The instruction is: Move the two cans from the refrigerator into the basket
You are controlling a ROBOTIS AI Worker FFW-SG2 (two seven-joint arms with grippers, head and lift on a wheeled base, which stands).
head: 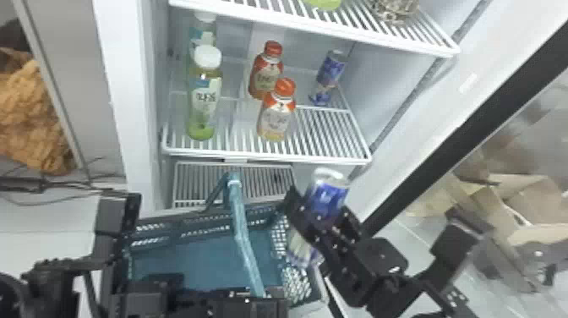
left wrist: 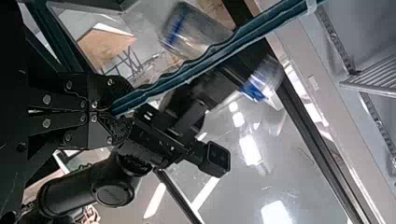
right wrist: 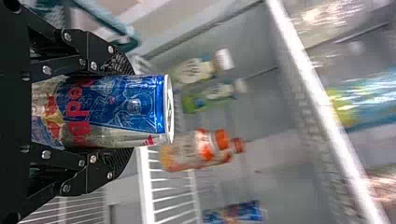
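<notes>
My right gripper (head: 323,213) is closed around a blue-and-silver can (head: 328,195), held just in front of the refrigerator and beside the basket's right end. In the right wrist view the right gripper (right wrist: 127,113) has one finger on each side of the can (right wrist: 112,109). Another can (head: 331,71) stands at the right back of the middle shelf. The blue-green basket (head: 198,251) is below the shelf, its handle (head: 241,228) raised. My left gripper (head: 260,292) is shut on that handle; in the left wrist view the left gripper (left wrist: 113,111) pinches the handle (left wrist: 205,70).
On the middle shelf (head: 262,156) stand two orange-capped bottles (head: 277,114) and two white-capped bottles (head: 204,99), left of the shelf can. An upper shelf (head: 312,27) overhangs them. The open door's dark edge (head: 418,169) slants along the right, close to my right arm.
</notes>
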